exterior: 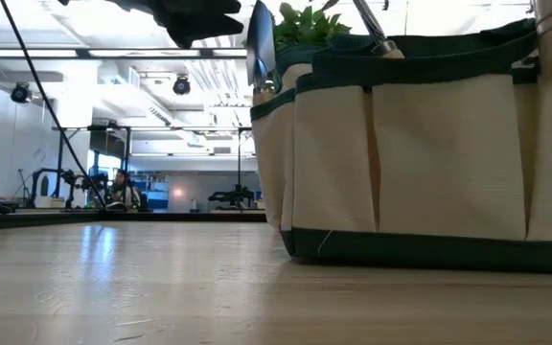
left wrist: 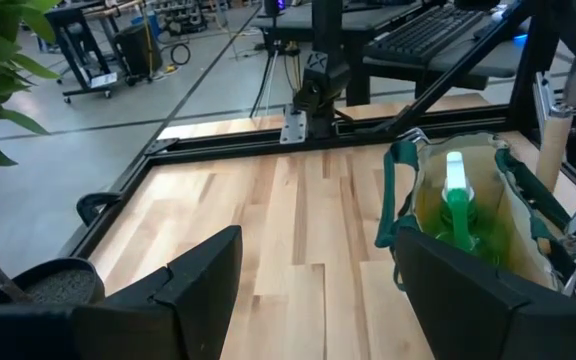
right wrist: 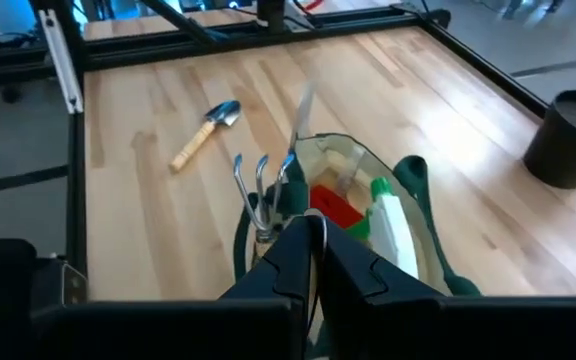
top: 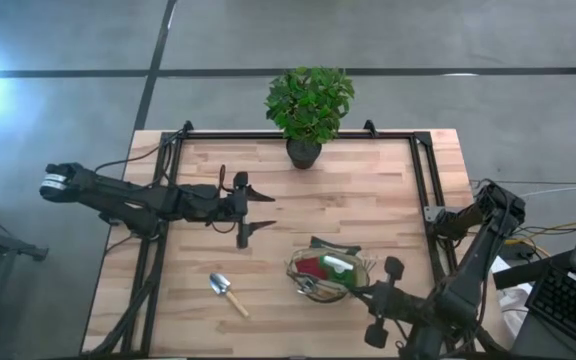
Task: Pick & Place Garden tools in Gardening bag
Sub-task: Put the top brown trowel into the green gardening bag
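Left to right we've got the left end effector hanging open mid-counter, a trowel lying loose near the front, then the gardening bag stuffed with tools, right end effector pinched together just beside it

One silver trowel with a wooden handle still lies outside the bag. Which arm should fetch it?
Probably left: its open gripper hovers empty near the silver trowel; the right gripper is shut beside the gardening bag.

no readable text, labels, numbers, signs
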